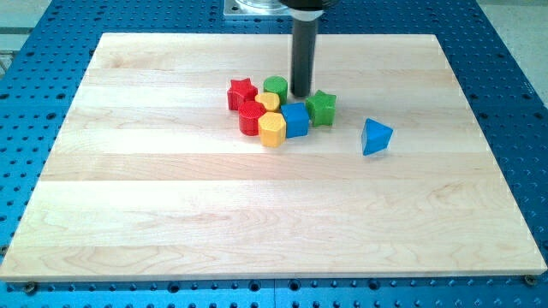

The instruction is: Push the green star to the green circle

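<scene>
The green star [322, 107] lies just right of the board's middle, at the right end of a tight cluster. The green circle [275, 85] is at the cluster's top, a short way to the star's left. My tip [300, 93] stands on the board between the two, just right of the green circle and up-left of the green star, close to both. The rod rises straight toward the view's top.
The cluster also holds a red star [241, 92], a red circle [251, 117], a small yellow block [268, 102], a yellow hexagon [272, 129] and a blue cube [294, 119]. A blue triangle [375, 136] lies alone to the right. The wooden board [128, 214] sits on a blue perforated table.
</scene>
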Controlling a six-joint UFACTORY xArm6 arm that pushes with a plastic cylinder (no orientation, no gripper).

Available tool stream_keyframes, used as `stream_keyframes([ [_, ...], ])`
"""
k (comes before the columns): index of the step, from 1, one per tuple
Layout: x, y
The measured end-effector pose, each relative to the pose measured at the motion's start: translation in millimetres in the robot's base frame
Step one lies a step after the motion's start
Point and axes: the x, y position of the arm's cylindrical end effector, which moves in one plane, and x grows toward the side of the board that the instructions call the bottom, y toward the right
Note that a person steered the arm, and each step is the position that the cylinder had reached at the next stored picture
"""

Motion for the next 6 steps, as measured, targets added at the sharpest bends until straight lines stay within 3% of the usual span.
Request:
stream_keyframes([
  [1,-2,72],
  [2,52,77],
  [4,77,28],
  [6,54,1],
])
